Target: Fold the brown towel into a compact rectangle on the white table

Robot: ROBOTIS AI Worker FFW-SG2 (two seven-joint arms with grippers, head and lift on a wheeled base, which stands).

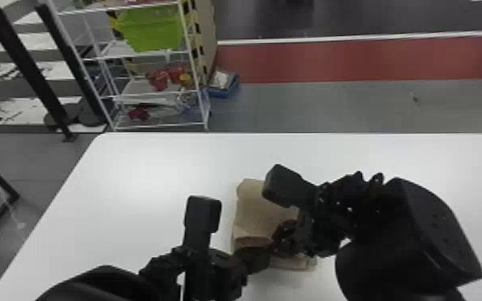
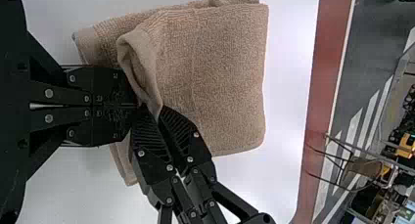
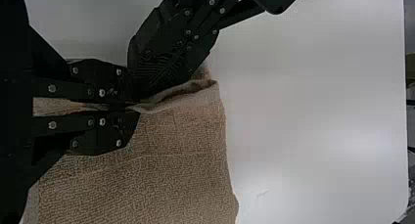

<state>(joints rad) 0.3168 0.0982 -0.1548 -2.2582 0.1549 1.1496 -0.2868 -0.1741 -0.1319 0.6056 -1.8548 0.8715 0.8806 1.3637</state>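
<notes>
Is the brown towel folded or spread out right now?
Folded, though not neatly: the towel lies in layers, a lower one sticking out past the upper, with one raised edge pinched in the right gripper.

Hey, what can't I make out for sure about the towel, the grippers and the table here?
- Part of the brown towel: head view, behind the right arm.
- Another part of it: right wrist view, cut off by the picture's edge.
- Whether the left gripper pinches cloth: left wrist view, towel fold and right gripper crowd its tips.
- White table's near edge: head view, cut off.
</notes>
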